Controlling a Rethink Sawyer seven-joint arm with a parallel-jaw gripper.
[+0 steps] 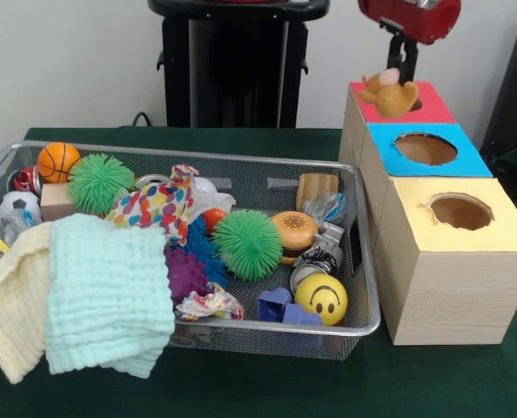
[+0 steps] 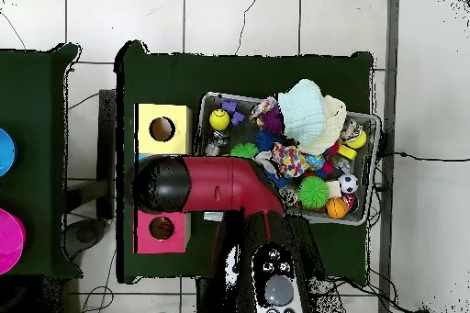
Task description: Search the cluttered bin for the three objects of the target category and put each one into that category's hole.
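My gripper (image 1: 403, 77) hangs at the upper right, shut on a tan plush toy with pink ears (image 1: 389, 96). It holds the toy just above the red-topped box (image 1: 437, 111), partly in front of its round hole (image 1: 418, 104). In the overhead view the red arm (image 2: 216, 185) hides the gripper and toy, and the red hole (image 2: 162, 228) shows dark and open. The silver wire-mesh bin (image 1: 241, 158) is full of clutter and also shows in the overhead view (image 2: 372, 158). No orange tiger toy shows.
The blue-topped hole (image 1: 426, 149) and yellow-topped hole (image 1: 460, 212) stand in a row nearer the camera. In the bin: mint cloth (image 1: 110, 296), yellow cloth (image 1: 13, 313), green spiky balls (image 1: 100, 181) (image 1: 247, 245), patterned cloth knot (image 1: 158, 207), smiley ball (image 1: 320, 299), burger toy (image 1: 293, 235).
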